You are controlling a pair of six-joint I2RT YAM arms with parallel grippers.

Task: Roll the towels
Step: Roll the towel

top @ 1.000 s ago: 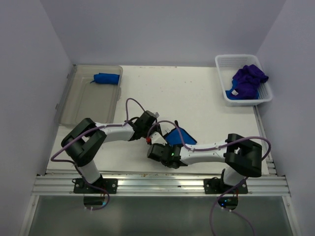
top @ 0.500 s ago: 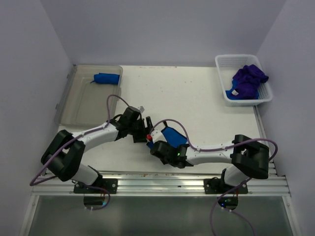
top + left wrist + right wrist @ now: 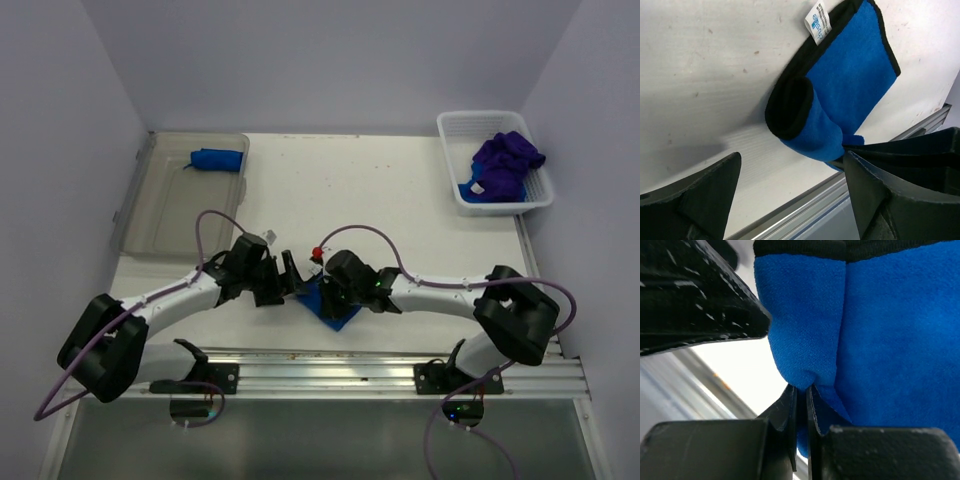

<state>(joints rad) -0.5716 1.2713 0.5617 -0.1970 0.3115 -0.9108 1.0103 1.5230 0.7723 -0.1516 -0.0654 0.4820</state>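
Observation:
A bright blue towel [image 3: 337,310] with dark edging lies near the table's front edge, between the two grippers. In the left wrist view its near end is curled into a loose roll [image 3: 800,117], while the rest lies flat [image 3: 855,70] with a white label [image 3: 818,22]. My left gripper [image 3: 290,277] [image 3: 790,192] stands open just in front of the roll, one finger [image 3: 890,185] against the towel's near side. My right gripper [image 3: 323,291] [image 3: 802,390] is shut on a pinch of the blue towel [image 3: 890,340] at the roll's near edge.
A clear bin [image 3: 160,215] at the back left holds one rolled blue towel [image 3: 217,159]. A white basket [image 3: 455,130] at the back right holds purple towels [image 3: 505,160] over a blue one. The metal front rail [image 3: 330,375] runs just below the grippers.
The left gripper opened wide and drew back to the left. The right gripper shut on the towel and swung round above it; the towel shifted toward the front left.

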